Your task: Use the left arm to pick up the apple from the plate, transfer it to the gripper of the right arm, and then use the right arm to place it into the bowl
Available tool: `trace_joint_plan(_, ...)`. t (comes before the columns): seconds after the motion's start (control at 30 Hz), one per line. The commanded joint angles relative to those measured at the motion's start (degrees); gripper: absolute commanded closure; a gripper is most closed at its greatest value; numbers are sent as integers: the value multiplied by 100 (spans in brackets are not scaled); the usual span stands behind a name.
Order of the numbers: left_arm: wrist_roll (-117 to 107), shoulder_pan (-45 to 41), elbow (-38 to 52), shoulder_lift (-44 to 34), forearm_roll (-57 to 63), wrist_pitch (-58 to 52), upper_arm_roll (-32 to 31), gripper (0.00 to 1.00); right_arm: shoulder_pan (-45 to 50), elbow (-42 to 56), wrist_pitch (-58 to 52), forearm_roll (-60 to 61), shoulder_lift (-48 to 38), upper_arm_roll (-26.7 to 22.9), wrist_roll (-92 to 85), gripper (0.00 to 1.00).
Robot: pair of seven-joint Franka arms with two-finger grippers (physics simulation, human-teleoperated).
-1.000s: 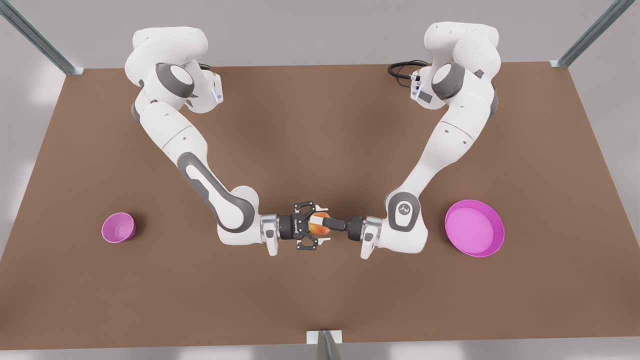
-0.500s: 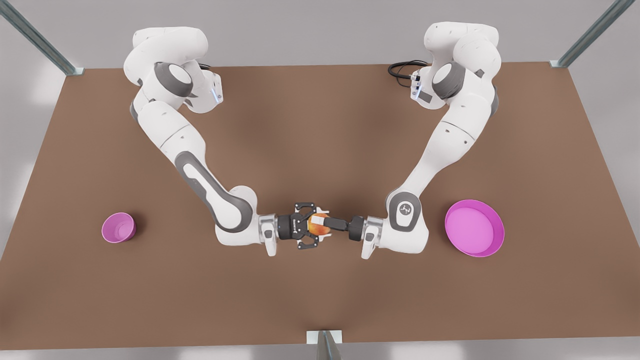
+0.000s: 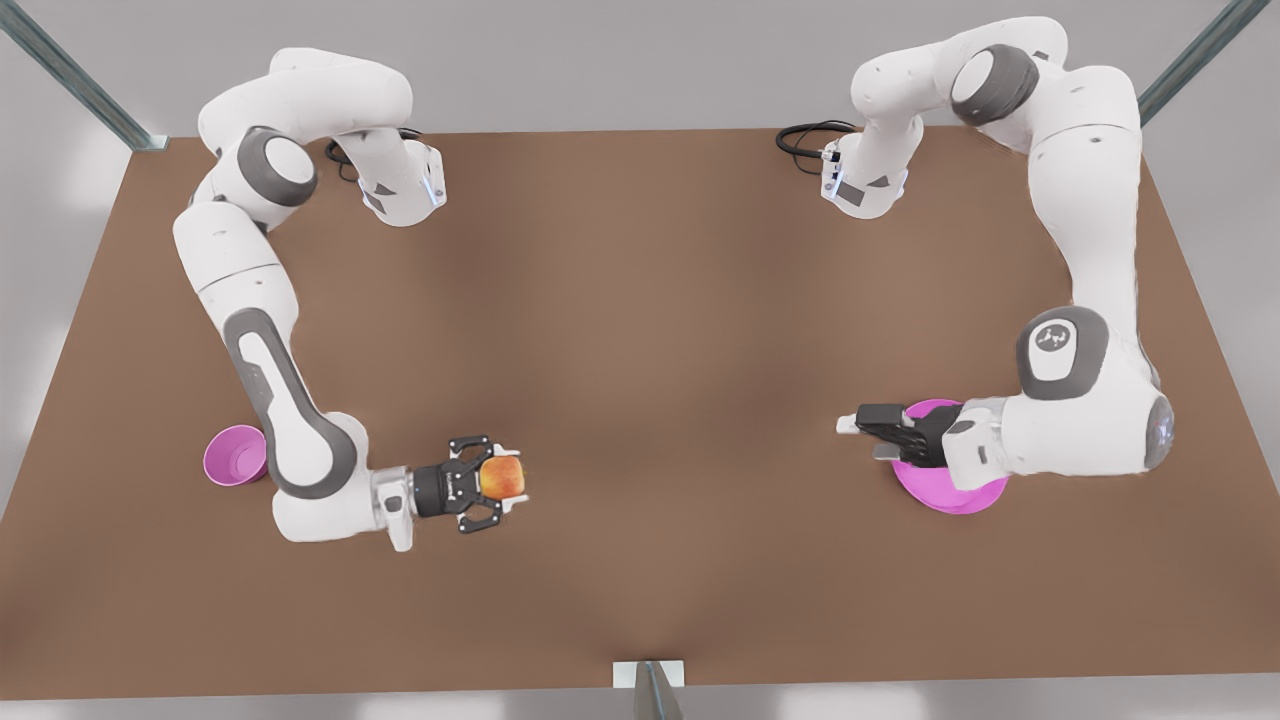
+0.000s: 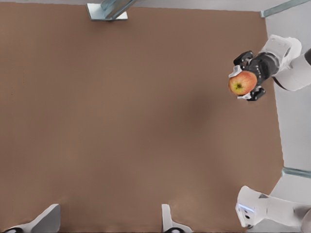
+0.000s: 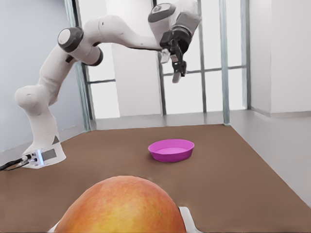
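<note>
My right gripper (image 3: 512, 478), on the front view's left, is shut on the apple (image 3: 503, 478), a yellow-green and red-orange fruit held above the table. The apple (image 5: 124, 206) looms close in the right wrist view, and the left wrist view catches the apple (image 4: 242, 83) far off. The small deep pink bowl (image 3: 232, 455) stands just beyond that arm's elbow. My left gripper (image 3: 848, 425) is open and holds nothing, hovering over the edge of the wide pink plate (image 3: 950, 498). Its fingertips (image 4: 48, 218) stand far apart. The plate (image 5: 171, 149) lies bare below the left gripper (image 5: 177, 68).
The brown table (image 3: 640, 330) stretches between the two arms. A metal bracket (image 3: 648, 675) sits at the front edge, and frame posts stand at the back corners. A black cable (image 3: 805, 135) lies by the base of the arm on the front view's right.
The two grippers, joined at the apple in the middle, have parted. The left one let go and swung back over the plate. The right one carried the apple toward the bowl.
</note>
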Motion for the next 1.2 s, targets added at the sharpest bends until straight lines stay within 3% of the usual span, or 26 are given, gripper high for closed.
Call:
trace_joint_plan(0.0,-1431,109,-77,-342,2414,-1507,55,0,-274,3,-1404,-1546,-96,4,831,34)
trace_joint_plan(0.03,-1072,66,-900,-990,2448,-1148,291,0,-432,12,-1658,-1994,-114,12,858,34)
trace_joint_plan(0.07,-878,-951,-1799,-2002,2309,-514,1563,0,-608,73,-1922,-2609,-175,21,858,34)
trace_joint_plan(0.1,-842,-1873,-2282,-2434,2168,-549,2565,0,-705,231,-1975,-3487,-263,39,831,34)
trace_joint_plan(0.13,-842,-2498,-2259,-2462,2097,-889,3068,0,-714,267,-1975,-3988,-342,39,788,34)
trace_joint_plan(0.17,-886,-2536,-1889,-2215,2062,-1190,3061,0,-749,416,-1984,-4656,-360,39,595,33)
trace_joint_plan(0.27,-912,-2562,-1871,-2233,2018,-1665,2771,0,-1135,161,-2107,-6451,-949,56,-319,33)
trace_joint_plan(0.33,-877,-2518,-1818,-2295,1992,-1665,2762,0,-1434,100,-1958,-6917,-958,56,-1058,33)
trace_joint_plan(0.67,-895,-2413,-1827,-2145,1992,-1718,2789,0,-1865,258,-1343,-7796,-1055,56,-3686,32)
trace_joint_plan(0.87,-895,-2387,-1853,-2145,1956,-1762,2789,0,-2006,-155,-763,-7779,-1090,-14,-4038,32)
trace_joint_plan(0.93,-895,-2395,-1853,-2145,1956,-1788,2789,0,-1979,-594,-368,-7717,-1406,-304,-4038,32)
trace_joint_plan(1.1,-886,-2387,-1862,-2128,1956,-1982,2789,0,-1558,-2018,872,-6654,-2487,-1613,-4336,32)
trace_joint_plan(1.17,-886,-2387,-1853,-2119,1992,-1999,2789,0,-1540,-2141,1004,-6592,-2505,-1702,-4354,32)
